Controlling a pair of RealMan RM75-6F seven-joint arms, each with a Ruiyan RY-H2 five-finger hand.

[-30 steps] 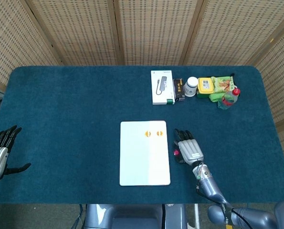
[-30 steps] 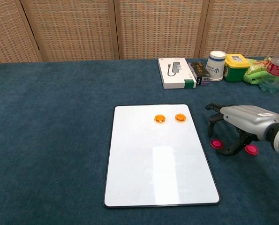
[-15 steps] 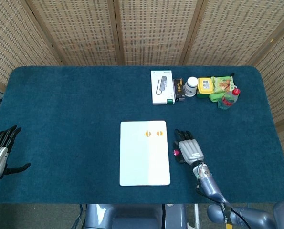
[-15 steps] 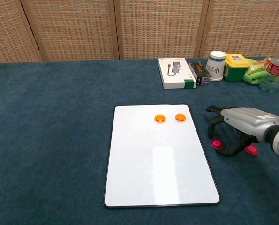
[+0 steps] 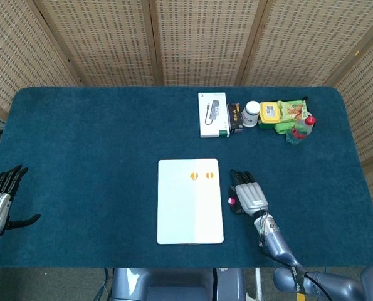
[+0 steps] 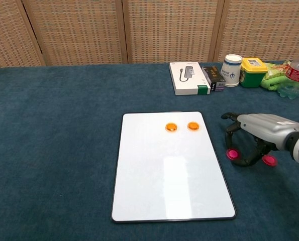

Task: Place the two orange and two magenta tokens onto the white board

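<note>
Board: our flat white rectangular board [image 6: 172, 168] lies at the centre of the dark blue cloth table [image 6: 64, 150]
Orange tokens: two round orange tokens [image 6: 171, 127] [image 6: 193, 126] sit side by side near the board's upper edge
Magenta tokens: one round magenta token [image 6: 233, 154] lies on the cloth just right of the board, under our right hand; a second [image 6: 269, 160] lies further right, at the frame's right side
Right hand: our grey right hand [image 6: 255, 134] arches over the nearer magenta token; fingers curled downward and apart; whether they touch it we cannot tell
Left hand: our left hand [image 5: 1, 199] rests at the head view's lower left; fingers spread, holding nothing
Background: a white box [image 6: 188, 78], a white cup [image 6: 232, 70] and a yellow-lidded container [image 6: 253, 72] stand at upper right
</note>
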